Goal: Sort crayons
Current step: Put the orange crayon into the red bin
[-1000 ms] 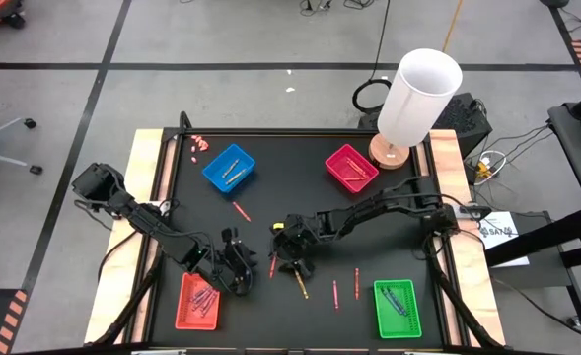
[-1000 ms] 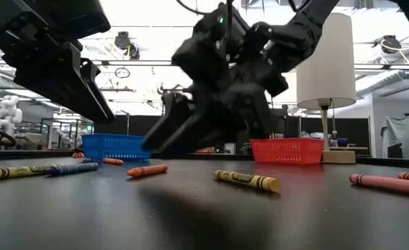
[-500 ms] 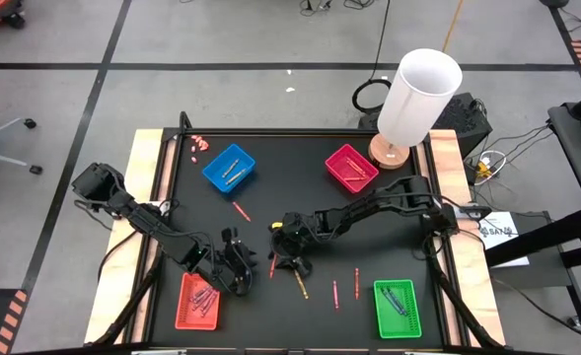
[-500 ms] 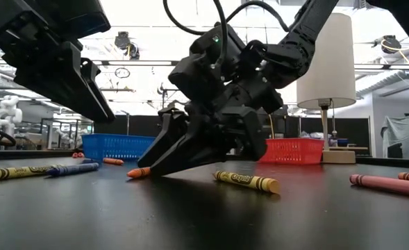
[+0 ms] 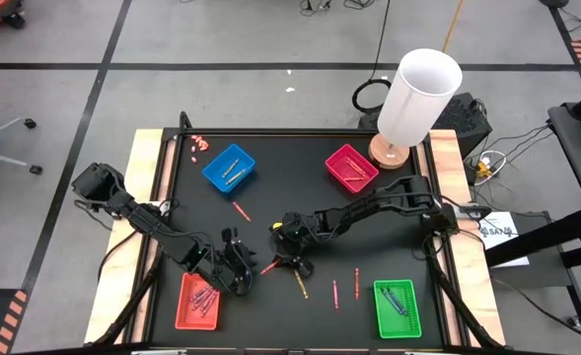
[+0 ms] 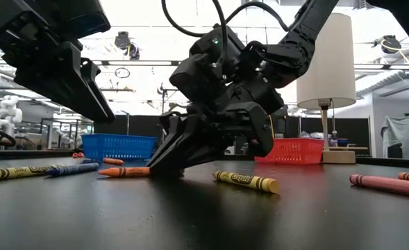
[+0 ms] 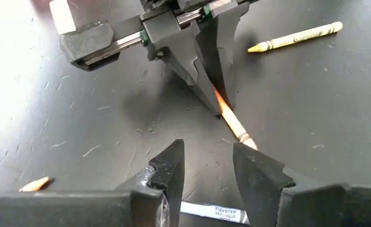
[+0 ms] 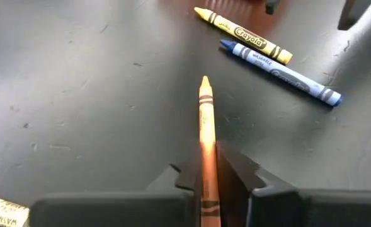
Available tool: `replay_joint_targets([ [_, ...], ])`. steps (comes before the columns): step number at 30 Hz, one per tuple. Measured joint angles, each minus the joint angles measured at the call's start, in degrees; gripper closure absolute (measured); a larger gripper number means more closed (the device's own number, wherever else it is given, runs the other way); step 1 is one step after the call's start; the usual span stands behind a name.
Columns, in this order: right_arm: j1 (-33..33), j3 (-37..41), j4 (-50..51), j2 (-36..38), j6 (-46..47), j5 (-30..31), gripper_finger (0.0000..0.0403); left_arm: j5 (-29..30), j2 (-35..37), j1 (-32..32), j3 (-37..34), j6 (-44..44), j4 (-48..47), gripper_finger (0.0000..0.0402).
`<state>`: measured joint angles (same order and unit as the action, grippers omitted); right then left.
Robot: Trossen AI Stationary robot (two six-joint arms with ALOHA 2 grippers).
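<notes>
Your right gripper (image 6: 164,167) has just closed. A sec ago its fingers stood wide above the table (image 5: 270,212); half a sec ago the tips came down astride the orange crayon (image 6: 124,171); now the jaws are nearly shut w/ the crayon pinched between them. Right wrist view shows it best: the crayon runs straight out from between the fingertips (image 8: 232,167), point forward. The crayon also swung as the jaws closed. It slanted more toward the low cam before; now it sticks out sideways from the tips, flat on the table.

Where it is: high view, table center as the dial, crayon and right gripper sit close to the center, just below it. Not lifted yet, the crayon's free end lies on the surface.

Left gripper (image 7: 207,167) hasn't moved over the same sec. It hangs at approx 7–8 o'clock, just beside the red tray (image 5: 198,301), jaws part open w/ nothing between them.

What that means: the grasp step looks done, lift and carry come next. Trays: blue tray (image 5: 229,168) at 11, magenta tray (image 5: 351,167) at 1, green tray (image 5: 398,307) at 5. I can't tell which tray takes orange.

Watch out: the grip is near one end, so the long free end could droop or pivot on lift. A yellow crayon (image 6: 246,181) lies close by, and a blue crayon (image 8: 279,75) is near too.
</notes>
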<state>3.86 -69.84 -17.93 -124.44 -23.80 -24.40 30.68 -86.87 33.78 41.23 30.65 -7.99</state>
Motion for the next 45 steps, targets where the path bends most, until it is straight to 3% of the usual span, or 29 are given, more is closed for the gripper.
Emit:
replay_joint_targets([
  [6, 0.2, 0.0, 0.1, 0.0, 0.8, -0.3, 0.0398, 0.4, 0.0, 0.0, 0.0, 0.0, 0.0, 0.0268],
  [20, 0.6, 0.2, 1.7, 2.4, 4.6, -0.7, 0.0402, 1.0, 0.0, 0.0, 0.0, 0.0, 0.0, 0.0268],
  [28, 2.1, 0.2, 11.0, 10.9, 5.2, -0.5, 0.0402, 1.0, 0.0, 0.0, 0.0, 0.1, 0.0, 0.0268],
  [33, 3.8, 0.2, 21.0, 17.5, 4.7, 3.6, 0.0402, 1.0, 0.0, 0.0, 0.0, 0.1, 0.0, 0.0268],
  [40, 4.5, 0.3, 34.6, 24.5, 3.3, 3.4, 0.0402, 1.0, 0.0, 0.0, 0.0, 0.1, 0.2, 0.0268],
  [45, 4.1, 6.1, 32.9, 28.4, 3.1, 3.3, 0.0402, 1.0, 0.0, 0.0, 0.0, 0.1, 0.2, 0.0268],
])
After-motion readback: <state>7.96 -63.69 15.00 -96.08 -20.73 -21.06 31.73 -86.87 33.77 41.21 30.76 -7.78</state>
